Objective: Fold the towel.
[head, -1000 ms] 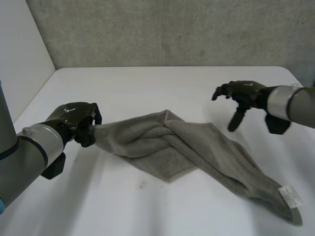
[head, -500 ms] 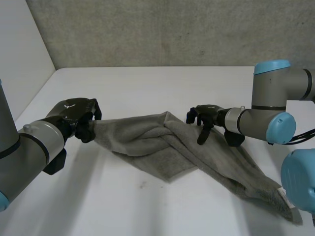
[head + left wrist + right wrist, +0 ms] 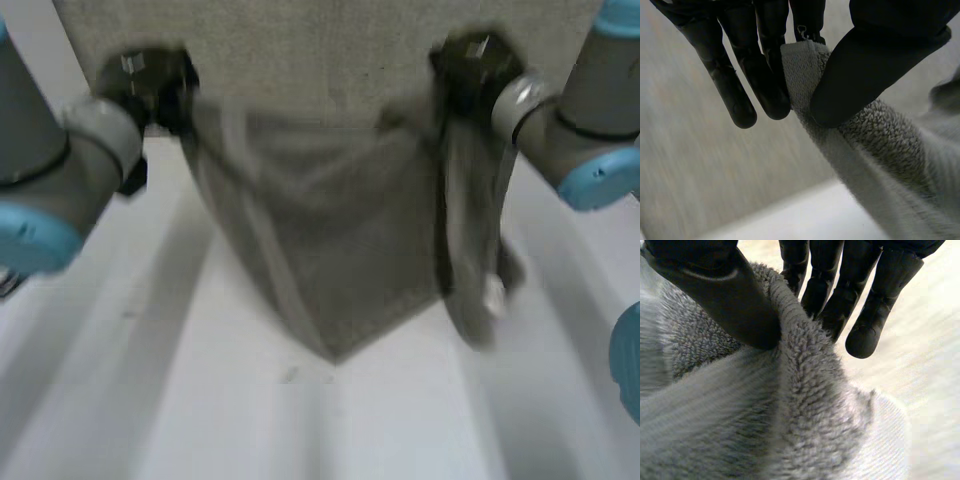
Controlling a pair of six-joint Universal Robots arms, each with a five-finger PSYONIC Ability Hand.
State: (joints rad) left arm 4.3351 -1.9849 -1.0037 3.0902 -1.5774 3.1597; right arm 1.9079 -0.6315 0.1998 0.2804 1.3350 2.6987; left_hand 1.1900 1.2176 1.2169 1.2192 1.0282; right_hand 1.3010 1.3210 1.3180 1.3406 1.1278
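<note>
Two hands of mine hold the grey towel up over the white table, stretched between them in front of the concrete wall.

On the left, my left hand is closed on a top corner. In its wrist view the hemmed edge is pinched between my thumb and straight fingers. From there the upper edge runs across with some slack, and the body of the cloth hangs down to a point in the middle, its tip down near the table.

On the right, my right hand grips the other high point, with thick pile bunched between thumb and fingers. The cloth is so gathered there that I cannot tell whether I have a true corner or only a spot along the edge. Below that hand a long strip of towel dangles loose beside the main sheet.

As I judge it, the folding itself is not yet begun. The towel is picked up and partly opened, but it hangs lopsided, with no crease laid. What is left is nearly everything: get the sheet hanging evenly, lay it down flat, bring one half over the other and square up the edges.
</note>
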